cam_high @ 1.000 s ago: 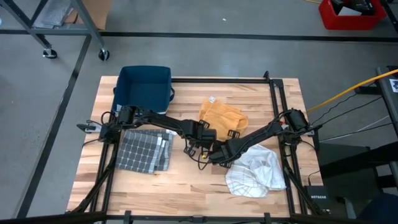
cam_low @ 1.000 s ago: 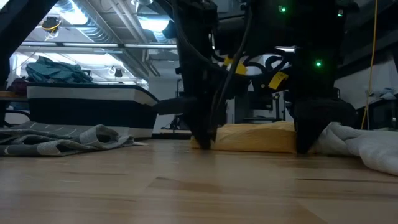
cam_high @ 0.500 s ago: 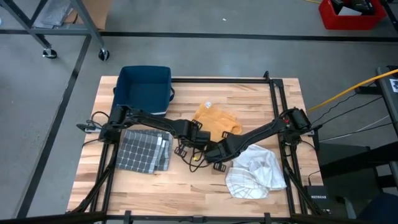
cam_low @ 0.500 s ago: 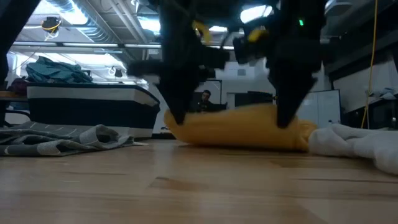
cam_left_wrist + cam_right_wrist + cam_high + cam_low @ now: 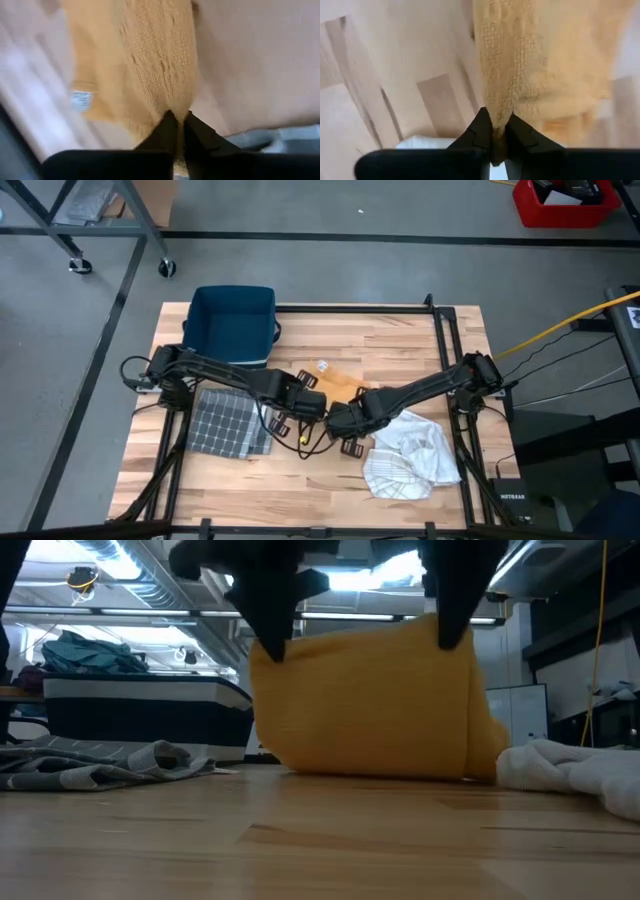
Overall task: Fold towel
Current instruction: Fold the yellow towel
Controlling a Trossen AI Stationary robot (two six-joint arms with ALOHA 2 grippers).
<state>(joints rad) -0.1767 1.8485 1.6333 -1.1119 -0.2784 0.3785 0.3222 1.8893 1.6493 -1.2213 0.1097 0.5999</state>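
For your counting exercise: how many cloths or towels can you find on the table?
3: the yellow towel lifted by the left gripper and right gripper at mid-table, a grey checked towel at the left, a white cloth at the right. The blue bin may hide more.

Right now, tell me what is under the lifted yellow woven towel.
The yellow woven towel hangs from both grippers, its lower edge resting on the bare wooden table. The tabletop behind that edge is hidden in the low view.

My left gripper (image 5: 177, 125) pinching the yellow towel (image 5: 155, 65).
A small pale tag (image 5: 81, 99), perhaps a label, shows on the cloth.
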